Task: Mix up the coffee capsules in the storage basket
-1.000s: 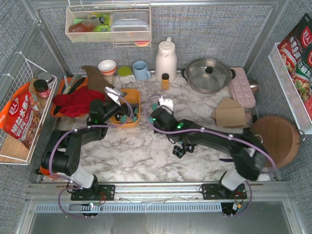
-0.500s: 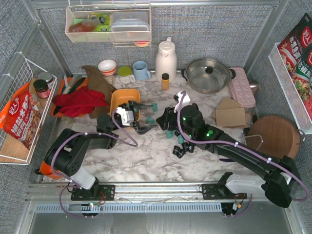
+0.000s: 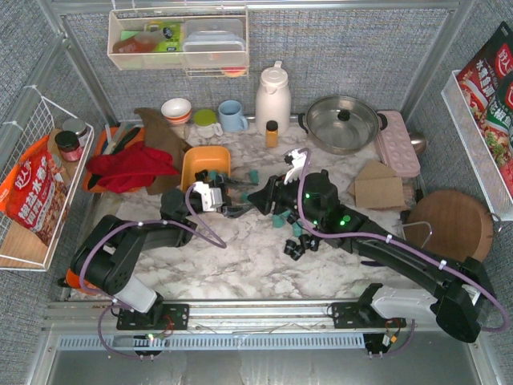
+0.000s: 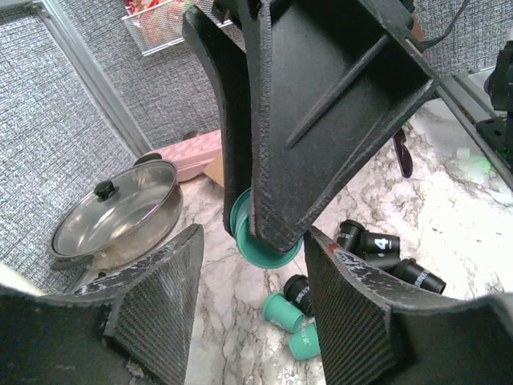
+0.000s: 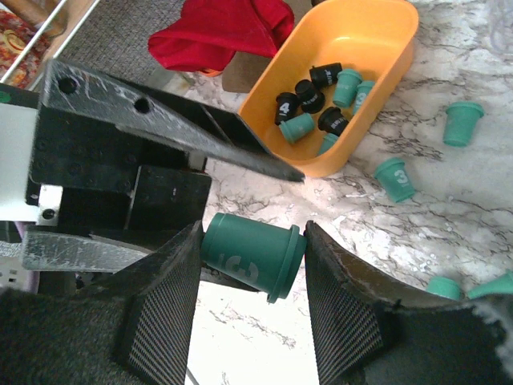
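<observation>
My right gripper (image 5: 252, 241) is shut on a teal capsule (image 5: 252, 258), held sideways above the marble. In the top view the right gripper (image 3: 258, 195) meets my left gripper (image 3: 239, 207) just right of the orange storage basket (image 3: 192, 160). In the left wrist view the left gripper (image 4: 252, 237) stands open. Its fingers (image 4: 168, 289) flank the right gripper's tip and the teal capsule (image 4: 268, 255), and a gap shows on the left side. The basket (image 5: 377, 32) holds several black and teal capsules (image 5: 321, 100). Loose capsules (image 5: 394, 178) lie on the table, with black ones (image 3: 296, 245) nearer the front.
A red cloth (image 3: 128, 167) lies left of the basket. A blue mug (image 3: 232, 116), a white jug (image 3: 272, 98) and a lidded pan (image 3: 343, 122) stand along the back. Cardboard pieces (image 3: 378, 188) and a round wooden board (image 3: 453, 228) are at the right.
The left gripper swung from over the basket to the right and its jaws have narrowed. The right gripper rose with the teal capsule, bringing it between the left fingers.
</observation>
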